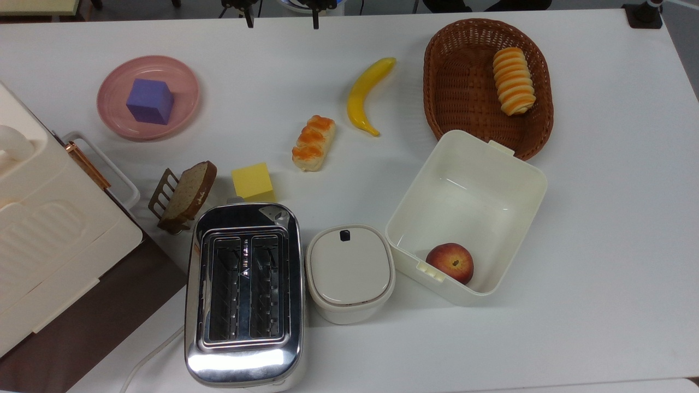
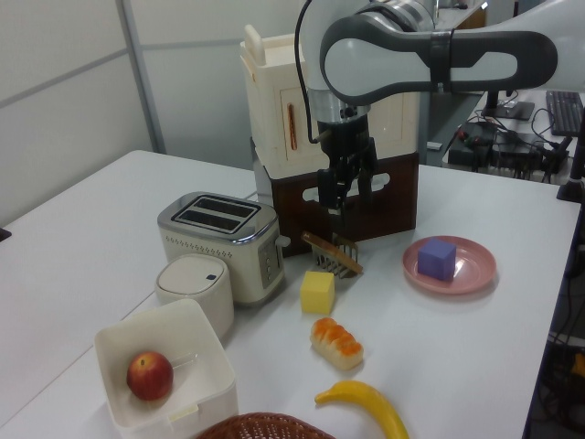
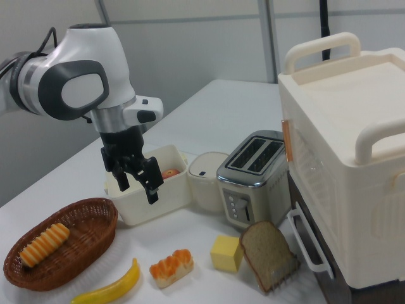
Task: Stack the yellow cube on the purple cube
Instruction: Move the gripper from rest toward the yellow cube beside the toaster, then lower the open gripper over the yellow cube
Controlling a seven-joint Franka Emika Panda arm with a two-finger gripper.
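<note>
The yellow cube (image 1: 252, 180) (image 2: 317, 292) (image 3: 226, 253) rests on the white table, just beyond the toaster's end and beside the bread rack. Further off, the purple cube (image 1: 149, 101) (image 2: 437, 259) sits in the middle of a pink plate (image 1: 188, 93) (image 2: 475, 274). My gripper (image 2: 344, 187) (image 3: 137, 185) hangs open and empty well above the table. In the left view it is nearer the camera than the yellow cube and off to its right, touching nothing.
Close to the yellow cube are a chrome toaster (image 1: 244, 289), a bread slice in a rack (image 1: 188, 191) and a glazed bun (image 1: 313, 143). A banana (image 1: 366, 95), a wicker basket (image 1: 437, 98), a white box (image 1: 524, 164) holding a peach (image 1: 449, 262), a lidded pot (image 1: 349, 270) and a large cream case (image 1: 43, 229) surround them.
</note>
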